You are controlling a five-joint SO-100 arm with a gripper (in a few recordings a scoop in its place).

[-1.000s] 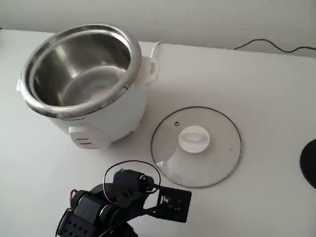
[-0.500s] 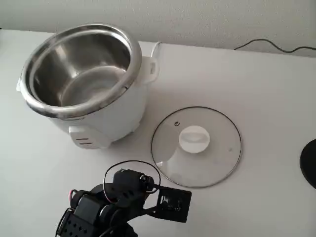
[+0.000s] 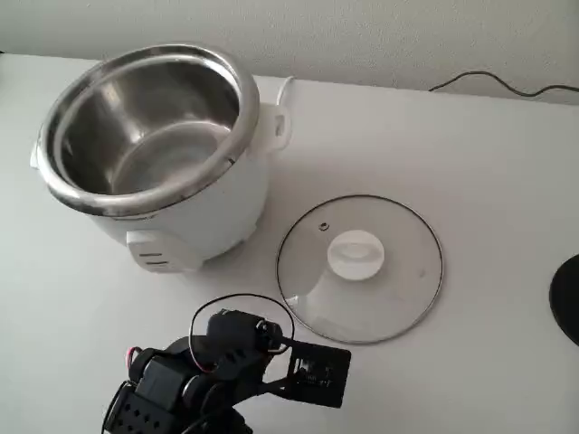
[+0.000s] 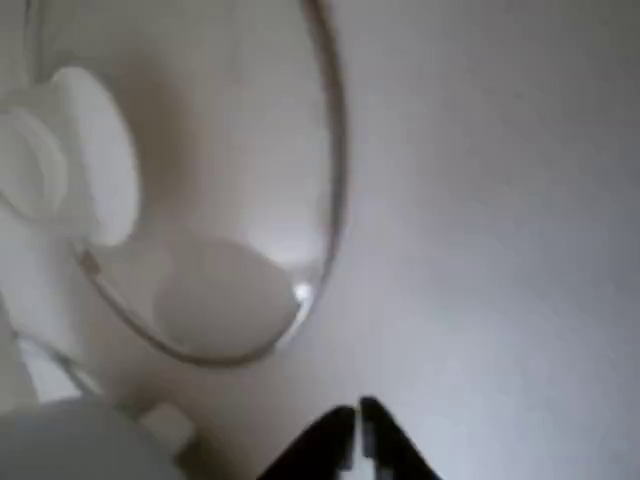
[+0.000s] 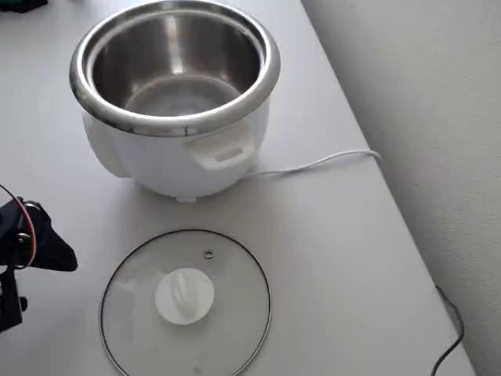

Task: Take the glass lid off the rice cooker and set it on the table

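Gripper [image 4: 358, 425] at the bottom edge of the wrist view, dark fingertips pressed together, empty, hanging over bare table [image 4: 500, 200]. In the fixed view, black arm [image 3: 217, 366] folded low at the left edge of the picture.

Just beyond the gripper, glass lid [image 3: 359, 268] lying flat on the table [image 3: 470, 145], apart from the fingertips and touched by nothing. White knob [image 3: 355, 254] up at its centre, small steam hole [image 3: 324, 226] near the rim on the far side. In the wrist view, lid [image 4: 200, 200] ahead and to the left of the fingertips, metal rim curving past, knob [image 4: 90, 150] blurred at far left. In the overhead view, lid [image 5: 185, 300] to the right of the arm.

Farther off, rice cooker [image 3: 158, 154] standing open, steel inner pot bare and shiny, well apart from the gripper and beside the lid without touching it. White cord [image 5: 313, 164] trailing from the cooker [image 5: 176, 94] across the table [image 5: 329, 258]. Black round object [image 3: 566, 298] at the right edge of the fixed view, beyond the lid.
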